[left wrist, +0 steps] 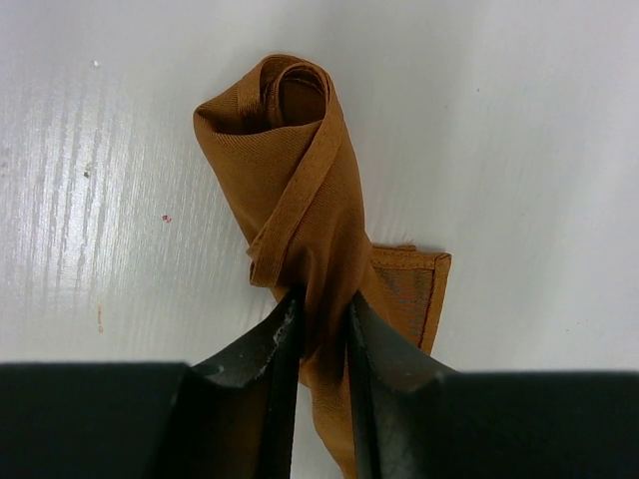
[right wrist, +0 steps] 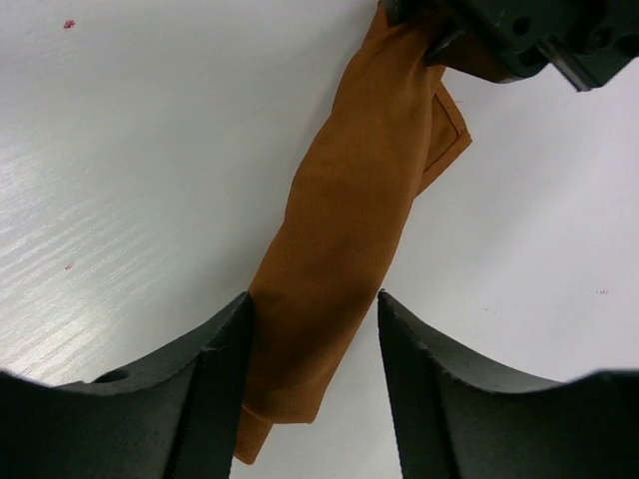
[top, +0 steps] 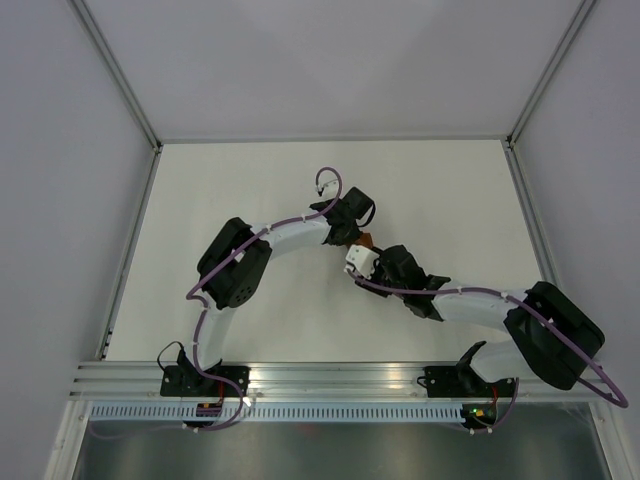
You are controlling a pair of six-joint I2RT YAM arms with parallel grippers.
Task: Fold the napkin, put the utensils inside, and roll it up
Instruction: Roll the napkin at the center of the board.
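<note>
At the left of the overhead view the left arm (top: pixel 235 265) arches in toward the middle of the table (top: pixel 200 190); its left gripper (left wrist: pixel 322 304) has both fingers pressed into the napkin (left wrist: pixel 300 170) at the bottom centre of its own view, jaws drawn close together and clamped on the cloth, though I cannot tell how firm the pinch is; the likely reason for this grip is to keep the wound layers from springing loose.

The napkin is already a tight rust-orange roll lying on the white tabletop, at the centre of the overhead view between the two wrists; in the left wrist view it runs from the bottom centre up to the upper middle, where its open end shows a spiral of layers; a hemmed corner (left wrist: pixel 414 284) pokes out flat at the lower right of the roll (the loose tail of the wrap, by my guess). No knife shows in any view; whether it sits inside the roll cannot be told.

Further right, the right gripper (right wrist: pixel 315 299) straddles another stretch of the same roll, at the bottom centre of its view; its jaws stand apart, one finger touching the cloth and the other with a sliver of table showing beside it, so it brackets rather than squeezes; that placing would stop the roll from turning or sliding. Folding and rolling look done; what seems left is some more gripping and handling of the roll.
</note>
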